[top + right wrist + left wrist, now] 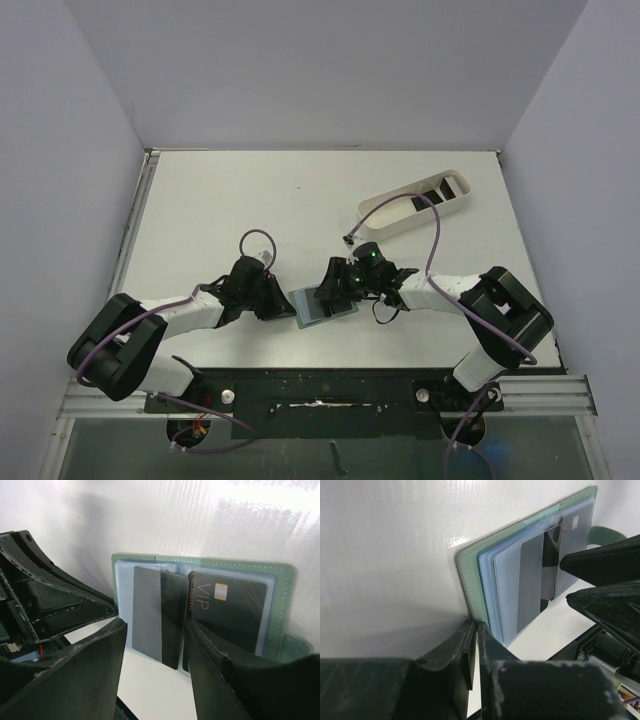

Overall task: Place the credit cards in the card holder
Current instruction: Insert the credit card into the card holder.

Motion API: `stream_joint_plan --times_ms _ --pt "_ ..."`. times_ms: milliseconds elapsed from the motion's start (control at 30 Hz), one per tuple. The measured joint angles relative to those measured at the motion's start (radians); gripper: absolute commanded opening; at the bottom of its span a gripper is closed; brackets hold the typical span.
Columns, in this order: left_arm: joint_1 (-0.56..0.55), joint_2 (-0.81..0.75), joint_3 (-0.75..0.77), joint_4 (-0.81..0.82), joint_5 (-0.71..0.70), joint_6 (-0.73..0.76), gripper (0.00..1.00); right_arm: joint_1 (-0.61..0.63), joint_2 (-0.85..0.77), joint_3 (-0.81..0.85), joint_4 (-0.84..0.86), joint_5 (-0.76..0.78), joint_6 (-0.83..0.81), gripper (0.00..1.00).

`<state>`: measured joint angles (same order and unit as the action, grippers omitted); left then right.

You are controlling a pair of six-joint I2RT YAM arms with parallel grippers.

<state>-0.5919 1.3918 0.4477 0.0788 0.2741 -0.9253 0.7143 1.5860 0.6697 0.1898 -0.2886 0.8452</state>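
Grey-green card holder lies open, pinched by shut left jaws; right jaws half-open astride a black card.

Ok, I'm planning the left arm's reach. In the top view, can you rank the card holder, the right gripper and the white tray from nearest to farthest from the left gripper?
From the left gripper:
1. card holder: at its fingertips, near the middle of the table.
2. right gripper: just beyond, over the holder's right part.
3. white tray: farthest, towards the back right.
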Motion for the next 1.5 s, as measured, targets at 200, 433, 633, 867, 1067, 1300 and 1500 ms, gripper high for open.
stream_joint_plan --times_ms 200,433,633,867,1067,1300,1500 --pt "-0.002 0.000 0.000 0.000 0.000 0.000 0.06 0.001 -0.002 0.010 -0.031 0.029 -0.004 0.52" --pt "-0.003 0.000 0.000 0.000 0.000 0.000 0.06 0.009 0.027 0.021 -0.004 0.015 -0.004 0.51" --pt "-0.003 0.000 0.000 0.001 0.000 0.000 0.06 0.019 0.034 0.023 0.015 -0.001 -0.003 0.51" --pt "-0.004 0.001 0.000 0.002 0.000 0.000 0.06 0.034 0.060 0.030 0.056 -0.051 0.003 0.50" --pt "-0.006 0.012 0.000 0.023 0.003 -0.002 0.06 0.041 0.060 0.037 0.063 -0.076 -0.002 0.50" --pt "-0.009 0.011 0.014 0.004 0.003 0.005 0.26 0.041 -0.038 0.093 -0.120 0.000 -0.106 0.51" --pt "-0.009 -0.026 0.031 -0.015 -0.004 0.009 0.48 0.041 -0.164 0.167 -0.311 0.160 -0.219 0.53"
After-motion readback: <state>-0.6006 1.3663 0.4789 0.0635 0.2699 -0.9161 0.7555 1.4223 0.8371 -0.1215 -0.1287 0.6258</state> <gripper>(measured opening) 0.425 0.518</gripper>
